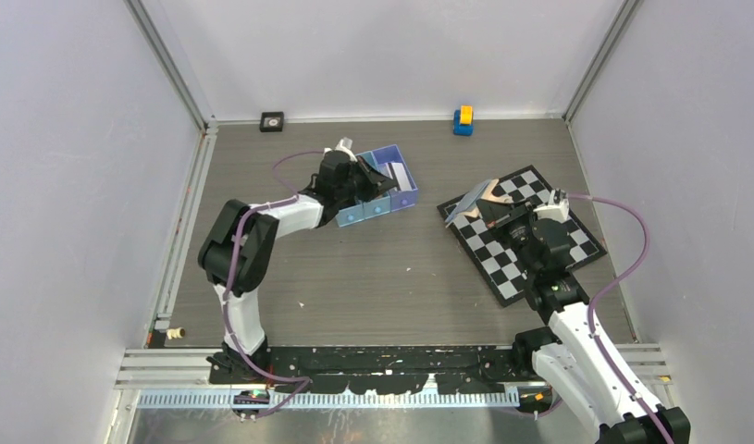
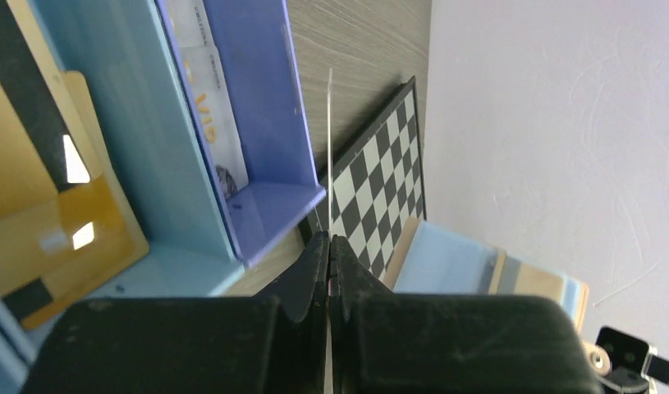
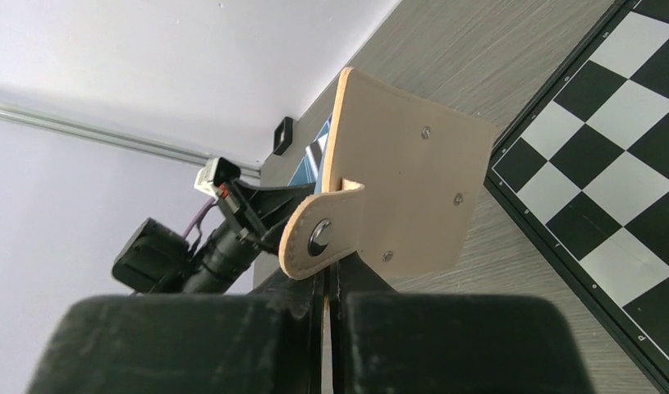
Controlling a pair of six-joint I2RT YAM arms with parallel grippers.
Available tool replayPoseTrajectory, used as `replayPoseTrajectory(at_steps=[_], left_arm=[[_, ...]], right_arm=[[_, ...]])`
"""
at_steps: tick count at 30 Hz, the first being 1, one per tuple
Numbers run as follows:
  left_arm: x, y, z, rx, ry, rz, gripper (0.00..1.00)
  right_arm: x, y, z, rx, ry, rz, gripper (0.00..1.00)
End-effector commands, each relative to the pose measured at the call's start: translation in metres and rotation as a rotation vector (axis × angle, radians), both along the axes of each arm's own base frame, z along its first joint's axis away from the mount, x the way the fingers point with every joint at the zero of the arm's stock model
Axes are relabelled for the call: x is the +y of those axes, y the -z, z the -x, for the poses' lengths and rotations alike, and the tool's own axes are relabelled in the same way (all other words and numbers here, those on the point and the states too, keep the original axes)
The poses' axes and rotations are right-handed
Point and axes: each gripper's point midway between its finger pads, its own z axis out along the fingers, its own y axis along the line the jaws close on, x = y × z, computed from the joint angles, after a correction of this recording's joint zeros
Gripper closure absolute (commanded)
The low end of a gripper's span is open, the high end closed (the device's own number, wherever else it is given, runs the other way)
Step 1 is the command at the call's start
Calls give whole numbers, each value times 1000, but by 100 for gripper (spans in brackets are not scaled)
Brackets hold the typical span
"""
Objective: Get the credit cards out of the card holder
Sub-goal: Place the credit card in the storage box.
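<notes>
- The left pincer (image 2: pixel 328 249) is pressed together on 1 credit card (image 2: pixel 329 148). We see the card edge-on, as a thin pale line rising from between the fingers.
- In the left wrist view, that card stands just beside the outer wall of the blue tray (image 2: pixel 269 82), at its purple end compartment.
- The right pincer (image 3: pixel 327 275) is also closed. It pinches the card holder (image 3: pixel 413 180) at its lower edge, close to the snap tab (image 3: pixel 318 238).
- The tan holder is held up off the table, above the left corner of the chessboard (image 3: pixel 610 180) and well apart from the tray.
- From the left wrist camera, a pale blue surface shows against the holder. We cannot tell whether it is a card.
- 2 pale cards lean inside the purple compartment of the tray.
- Orange-tan cards (image 2: pixel 76 246) with dark stripes overlap in the neighbouring pale blue compartment.
- From above, the left arm reaches to the tray at the middle of the table, and the right arm reaches over the chessboard on the right.
- A yellow and blue block (image 1: pixel 463 120) and a small black square (image 1: pixel 272 121) sit by the far wall.
</notes>
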Motion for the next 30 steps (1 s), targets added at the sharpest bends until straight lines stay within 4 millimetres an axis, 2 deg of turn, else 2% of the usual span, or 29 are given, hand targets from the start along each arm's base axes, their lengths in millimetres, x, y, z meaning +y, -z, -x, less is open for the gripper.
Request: replayPoseTrajectory(at_steps=[1,7,8,11,13,15,17,19,21,22,25,27,30], left_arm=[[-3,-8,-37,-42,-100,30,100],[1,15,-57,-19,-165,-36,100],[0,16,-59,-19,-164,-33,97],[-10,12,-56,-18,-109,3,69],[-9,0,-52,-38,-94,-11,58],[-6,-21,-47,-83,-83,-25,53],[-2,-45,-38,-112,-59,-45,49],[1,-62,-27,-133,-38,-57,48],[7,-73,-10,-138,-21,-51,45],[12,-73,0,-134,-17,-55,38],[24,-82,32,-156,17,-64,13],[30,-89,55,-192,75,-84,8],[45,-95,88,-269,119,-114,6]], right_arm=[[-1,-21,-3,-68,14,-38,99],[1,-26,0,-84,0,-57,99],[0,-25,0,-85,5,-54,100],[-2,-21,-1,-78,18,-49,100],[-1,-22,-2,-78,13,-38,100],[0,-23,-3,-79,1,-20,100],[1,-23,-6,-87,-3,-5,100],[10,-19,-8,-81,-52,3,100],[17,-17,-10,-92,-93,10,99],[24,-19,-10,-103,-131,9,99],[45,-35,-8,-186,-257,-5,99],[60,-47,-2,-240,-355,-31,100],[78,-63,7,-331,-481,-84,99]])
